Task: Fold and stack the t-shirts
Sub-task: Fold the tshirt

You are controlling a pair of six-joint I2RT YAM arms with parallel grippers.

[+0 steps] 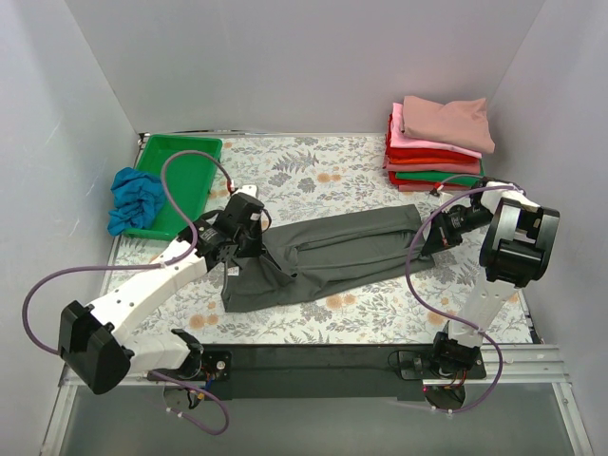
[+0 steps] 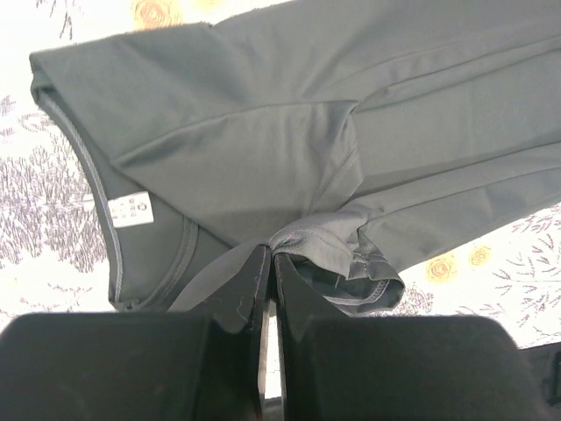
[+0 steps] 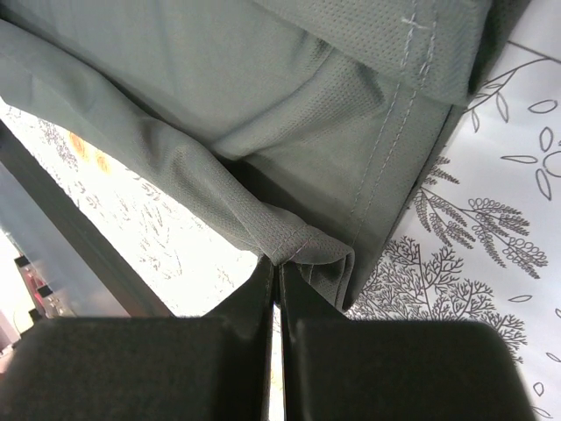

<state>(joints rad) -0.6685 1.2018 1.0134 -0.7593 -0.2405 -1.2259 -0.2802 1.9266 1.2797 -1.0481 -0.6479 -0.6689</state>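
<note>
The dark charcoal grey t-shirt (image 1: 328, 255) lies stretched across the middle of the floral table, partly folded lengthwise. My left gripper (image 1: 249, 236) is shut on cloth at its left, collar end; the left wrist view shows the gripper (image 2: 271, 256) pinching a sleeve hem of the shirt (image 2: 289, 132), with a white label near the neckline. My right gripper (image 1: 425, 237) is shut on the shirt's right, hem end; in the right wrist view the gripper (image 3: 279, 263) pinches a fold of the hem (image 3: 307, 114). A stack of folded shirts (image 1: 439, 142), dusty rose on top over pink, red and green, sits at the back right.
A rigid green tray (image 1: 182, 180) stands at the back left, with a crumpled bright blue shirt (image 1: 136, 198) hanging over its left rim. White walls close in the table on three sides. A black rail (image 1: 313, 366) runs along the near edge.
</note>
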